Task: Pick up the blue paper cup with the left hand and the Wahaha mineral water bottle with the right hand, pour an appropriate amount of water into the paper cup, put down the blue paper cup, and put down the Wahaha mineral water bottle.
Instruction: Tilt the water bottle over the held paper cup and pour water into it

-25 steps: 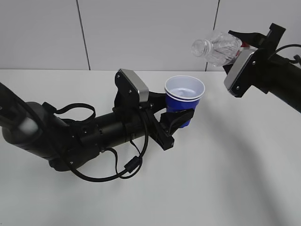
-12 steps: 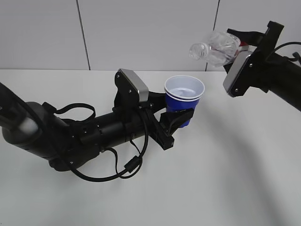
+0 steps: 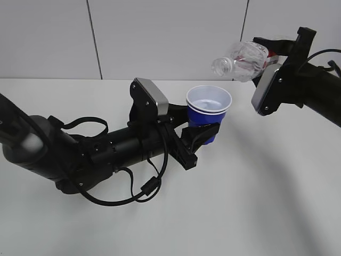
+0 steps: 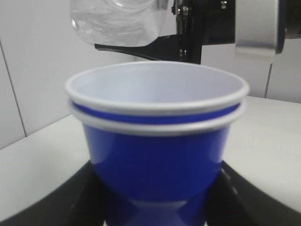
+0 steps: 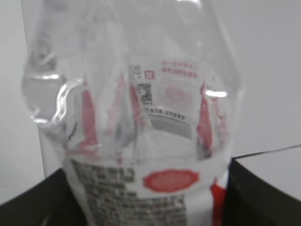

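My left gripper (image 3: 205,133) is shut on the blue paper cup (image 3: 209,111) and holds it upright above the table; the cup's white inside looks dry. In the left wrist view the cup (image 4: 157,155) fills the frame between the black fingers (image 4: 235,188). My right gripper (image 3: 277,53) is shut on the Wahaha mineral water bottle (image 3: 242,56), which lies almost level, its open neck pointing left and slightly down above and right of the cup's rim. The right wrist view shows the bottle's red-and-white label (image 5: 160,188) close up. The bottle's clear body also shows above the cup in the left wrist view (image 4: 117,21).
The white table (image 3: 256,202) runs under both arms. A grey panelled wall (image 3: 160,37) stands behind. A black cable (image 3: 144,186) loops along my left arm above the table.
The right gripper has tilted the bottle further over and shifted it left, so the neck sits closer above the cup. The left arm and cup have not moved.
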